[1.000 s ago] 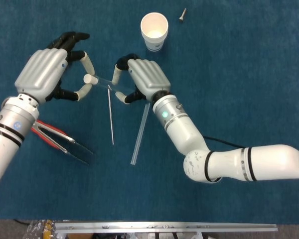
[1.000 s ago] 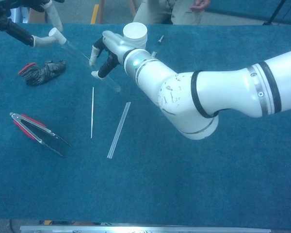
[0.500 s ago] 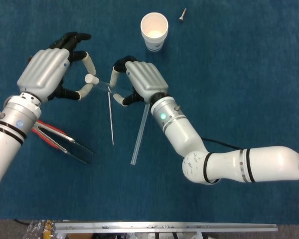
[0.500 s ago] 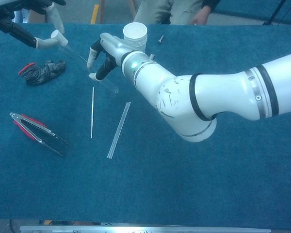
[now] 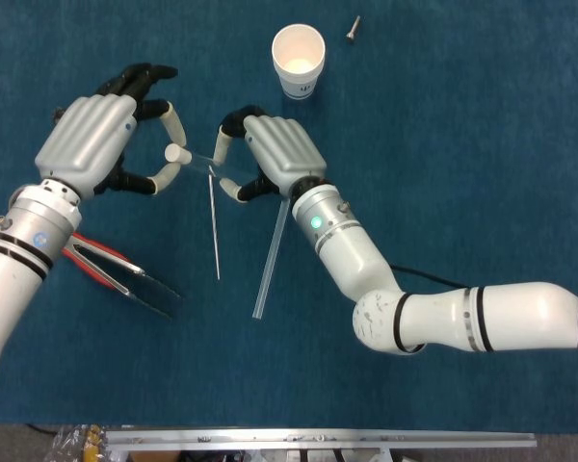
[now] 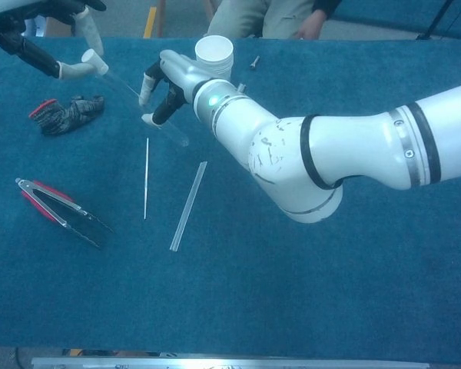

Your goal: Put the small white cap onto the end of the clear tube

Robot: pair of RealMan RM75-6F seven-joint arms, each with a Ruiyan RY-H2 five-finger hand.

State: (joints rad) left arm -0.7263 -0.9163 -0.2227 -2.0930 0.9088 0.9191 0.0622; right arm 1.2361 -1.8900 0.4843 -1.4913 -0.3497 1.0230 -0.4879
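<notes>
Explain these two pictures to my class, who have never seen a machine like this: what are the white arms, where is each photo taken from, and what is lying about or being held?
These are two robot arms ending in mechanical hands, steered remotely by a person. One picture looks down from the robot's head, the other looks forward from its chest.

The left hand pinches a small white cap. The right hand holds a clear tube, whose end sits at the cap.

On the blue table lie a thin rod, a clear strip, red-handled tongs, a paper cup and a small bolt. The chest view also shows a crumpled glove.
</notes>
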